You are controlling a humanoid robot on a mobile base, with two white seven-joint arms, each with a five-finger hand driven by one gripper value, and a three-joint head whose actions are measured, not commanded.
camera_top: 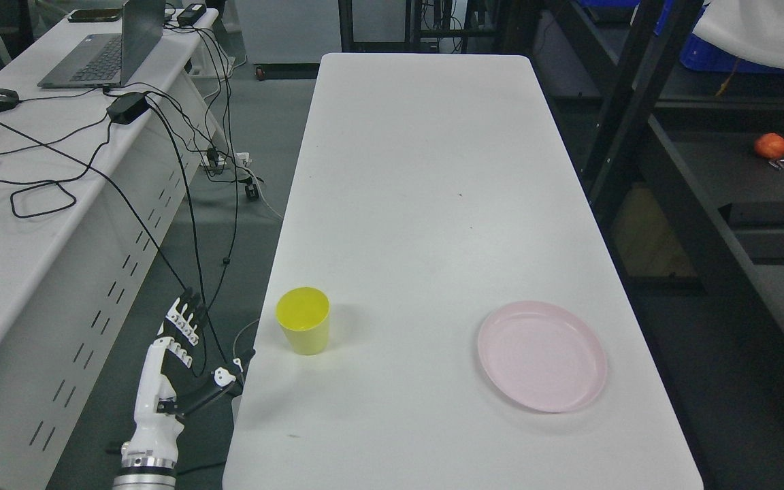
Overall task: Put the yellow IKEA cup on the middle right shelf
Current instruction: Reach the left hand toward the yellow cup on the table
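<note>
Hovering off the table's left edge, the left hand is holding nothing, fingers spread wide w/ thumb angled toward the yellow cup, probably prepping a side grasp. Cup is standing upright near that edge, just beside the hand, well apart from the pink plate. Shelf rack is standing to the right; no right hand showing.
</note>
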